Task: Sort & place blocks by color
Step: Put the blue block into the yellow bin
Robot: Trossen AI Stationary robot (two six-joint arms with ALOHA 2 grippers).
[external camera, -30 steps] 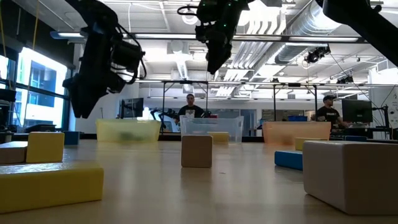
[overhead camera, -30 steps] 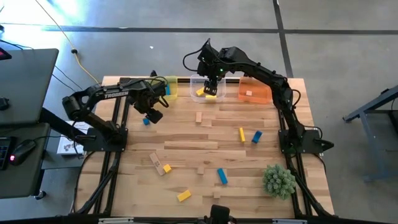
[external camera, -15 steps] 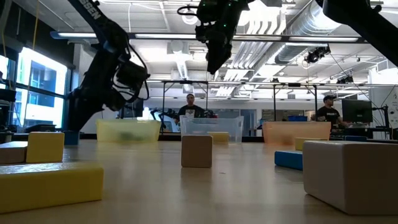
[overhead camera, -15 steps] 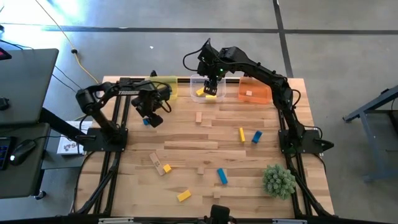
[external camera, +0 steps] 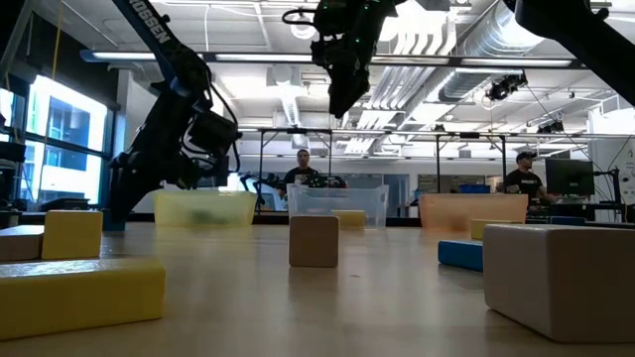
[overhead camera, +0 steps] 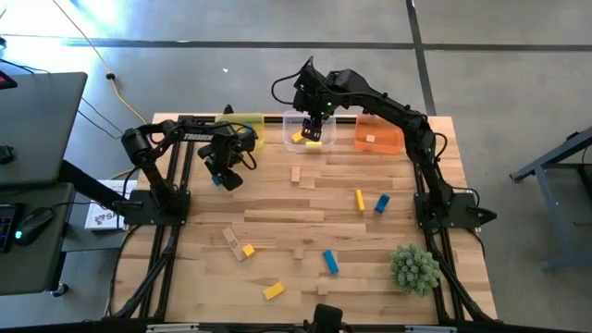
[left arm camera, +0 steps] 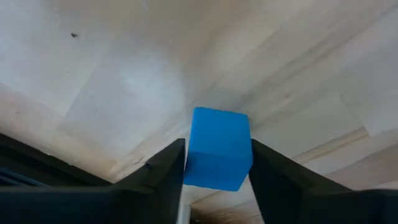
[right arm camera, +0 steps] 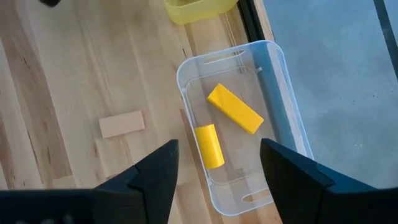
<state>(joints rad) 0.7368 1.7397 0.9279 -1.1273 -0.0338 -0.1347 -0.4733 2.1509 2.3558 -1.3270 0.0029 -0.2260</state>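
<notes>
A blue cube [left arm camera: 217,148] rests flat on the table at the far left, in front of the yellow bin [overhead camera: 248,129]. My left gripper [overhead camera: 222,176] stands over it, pointing steeply down and shut on its sides. My right gripper [right arm camera: 217,186] hangs open and empty high above the clear bin [right arm camera: 273,68], which holds two yellow blocks [right arm camera: 235,109]. Loose blue, yellow and plain wood blocks lie scattered over the table, among them a wood block [overhead camera: 296,174], a yellow bar [overhead camera: 359,199] and a blue bar [overhead camera: 330,262]. My left gripper pinches the blue cube between its two fingers, one finger [left arm camera: 165,171] on each of two opposite sides [left arm camera: 193,149]. The fingers come from above, slanting down. The cube sits upright with its underside on the table.
The orange bin [overhead camera: 377,137] at the far right holds a wood block. A spiky green plant ball [overhead camera: 414,268] sits near the right front. Blocks cluster near the front middle [overhead camera: 248,251]. People stand in the room beyond the far edge [external camera: 303,174].
My left gripper has come down to the table over the blue cube. The right arm has kept still.
</notes>
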